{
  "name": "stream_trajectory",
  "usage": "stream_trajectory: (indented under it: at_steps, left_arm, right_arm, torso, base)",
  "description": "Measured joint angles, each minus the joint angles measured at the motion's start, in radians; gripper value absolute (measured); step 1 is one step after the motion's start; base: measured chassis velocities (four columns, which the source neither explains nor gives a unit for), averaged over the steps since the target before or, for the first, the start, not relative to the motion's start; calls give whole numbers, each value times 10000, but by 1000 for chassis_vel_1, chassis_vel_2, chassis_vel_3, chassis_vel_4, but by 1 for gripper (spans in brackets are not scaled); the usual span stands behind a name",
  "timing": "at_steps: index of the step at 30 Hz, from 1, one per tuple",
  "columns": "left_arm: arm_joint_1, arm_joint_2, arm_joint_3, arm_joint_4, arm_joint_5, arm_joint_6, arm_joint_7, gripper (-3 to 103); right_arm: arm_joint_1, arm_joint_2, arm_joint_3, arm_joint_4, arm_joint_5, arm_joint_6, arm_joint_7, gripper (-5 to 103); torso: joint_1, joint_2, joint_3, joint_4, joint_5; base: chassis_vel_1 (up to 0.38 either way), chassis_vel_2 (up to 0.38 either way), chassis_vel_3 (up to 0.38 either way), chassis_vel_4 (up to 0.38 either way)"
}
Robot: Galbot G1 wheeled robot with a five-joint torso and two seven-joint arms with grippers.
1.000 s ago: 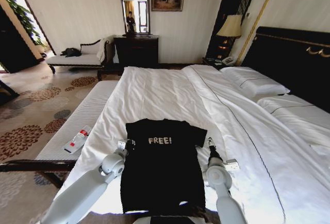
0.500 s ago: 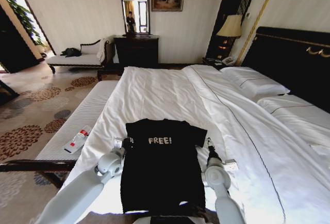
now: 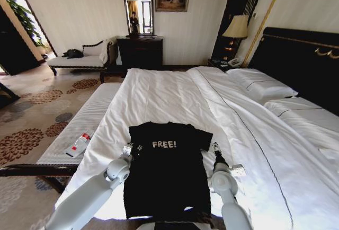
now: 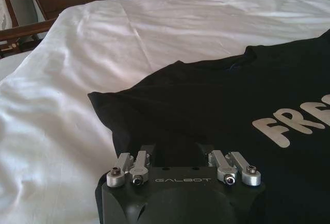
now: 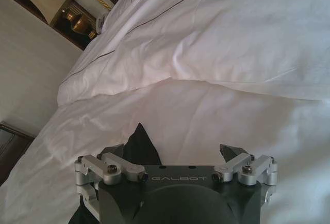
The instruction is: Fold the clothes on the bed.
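The black T-shirt (image 3: 165, 169) lies flat between the spread fingers of the left gripper (image 3: 129, 148) and right gripper (image 3: 215, 148).

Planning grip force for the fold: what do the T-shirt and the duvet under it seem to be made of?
The T-shirt looks like soft matte knit, likely cotton: it lies limp and flat, with no sheen, and its white lettering looks printed on. The duvet looks like smooth woven white cloth, probably cotton, with a slight sheen and soft creases.

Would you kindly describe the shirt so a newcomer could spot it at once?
Find the big bed with white bedding. At its near edge lies a T-shirt, spread flat between the left gripper and right gripper. It is the one black item there, with white FREE! lettering.
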Motion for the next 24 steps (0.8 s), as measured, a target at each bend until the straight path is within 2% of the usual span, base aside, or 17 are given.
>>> stream_trajectory:
  at_steps: [4,14,17,18,20,22,23,24]
  left_arm:
    - [-4,-17,89,64,4,3,0,49]
    - [-52,-121,-5,395,122,62,-21,44]
    - [-88,-152,-83,509,118,72,-28,38]
    - [-93,-149,-85,511,108,73,-29,32]
    - [-93,-144,-87,511,100,74,-29,32]
    - [-88,-138,-103,509,90,76,-28,22]
    - [-88,-138,-103,509,90,76,-28,22]
    - [-71,-138,-119,502,85,76,-28,17]
  right_arm:
    - [32,20,-22,-27,-12,-8,13,100]
    - [19,19,3,-62,-16,-15,25,100]
    - [19,13,7,-83,-19,-16,30,100]
    - [24,13,5,-89,-23,-15,34,100]
    - [30,14,4,-92,-26,-15,38,100]
    - [36,17,-2,-94,-28,-16,43,100]
    - [36,17,-2,-94,-28,-16,43,100]
    - [39,17,-3,-93,-29,-16,44,100]
  torso:
    - [0,0,0,0,0]
    - [0,0,0,0,0]
    - [0,0,0,0,0]
    - [0,1,0,0,0]
    - [0,0,0,0,0]
    - [0,0,0,0,0]
    - [0,0,0,0,0]
    - [0,0,0,0,0]
  base:
    - [0,0,0,0]
    - [0,0,0,0]
    - [0,0,0,0]
    - [0,0,0,0]
    - [0,0,0,0]
    - [0,0,0,0]
    - [0,0,0,0]
    - [0,0,0,0]
